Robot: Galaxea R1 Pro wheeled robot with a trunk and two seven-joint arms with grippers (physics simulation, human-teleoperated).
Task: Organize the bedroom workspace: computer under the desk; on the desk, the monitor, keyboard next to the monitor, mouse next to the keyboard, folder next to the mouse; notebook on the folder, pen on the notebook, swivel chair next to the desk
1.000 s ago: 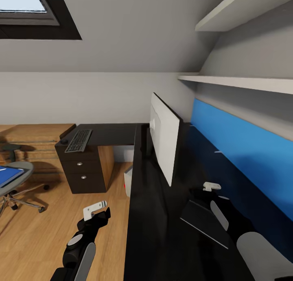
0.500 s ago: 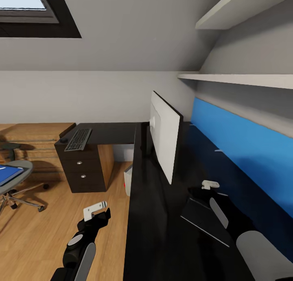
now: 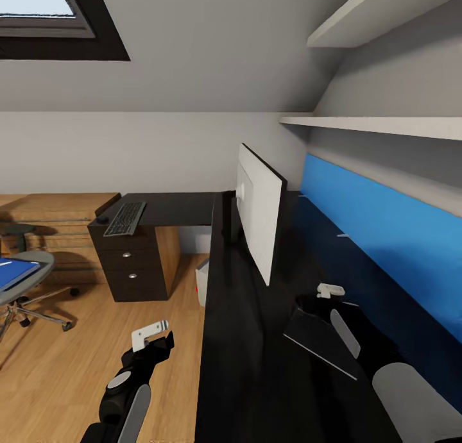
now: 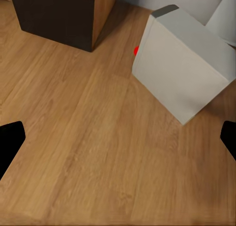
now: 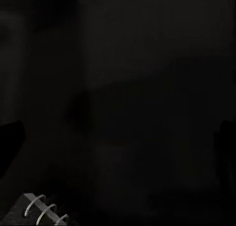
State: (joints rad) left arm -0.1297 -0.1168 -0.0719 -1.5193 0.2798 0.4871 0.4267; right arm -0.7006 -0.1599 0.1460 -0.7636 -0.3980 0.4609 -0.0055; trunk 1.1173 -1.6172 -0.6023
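The monitor [image 3: 258, 222] stands upright on the black surface [image 3: 244, 340], and it is taken as the landmark here. Beyond it and to its left, the keyboard [image 3: 125, 218] lies on the far wing of the surface above a drawer unit [image 3: 131, 263], with a small dark thing at its near corner, judged to be the mouse [image 3: 101, 220]. Further left of the monitor, the swivel chair [image 3: 25, 283] carries the blue folder [image 3: 13, 274]. Below the monitor, on the floor at the surface's edge, a pale box is seen, probably the computer [image 4: 184, 69]. On the near side of the monitor, a dark spiral-bound notebook [image 3: 321, 340] lies flat; its wire rings show in the right wrist view [image 5: 44, 211].

The left pincer [image 3: 151, 333] hangs over the wooden floor [image 4: 83, 137], its fingers spread wide and holding nothing. The right pincer [image 3: 330, 293] hovers above the black surface just past the notebook, also parted and empty.

Several risks are judged from here. The monitor could be struck by the right arm if it is swung carelessly toward the keyboard. The notebook is dark against a dark surface, so its edge could be misjudged and a grasp could slip. The folder could be knocked off if the chair is bumped by the base.
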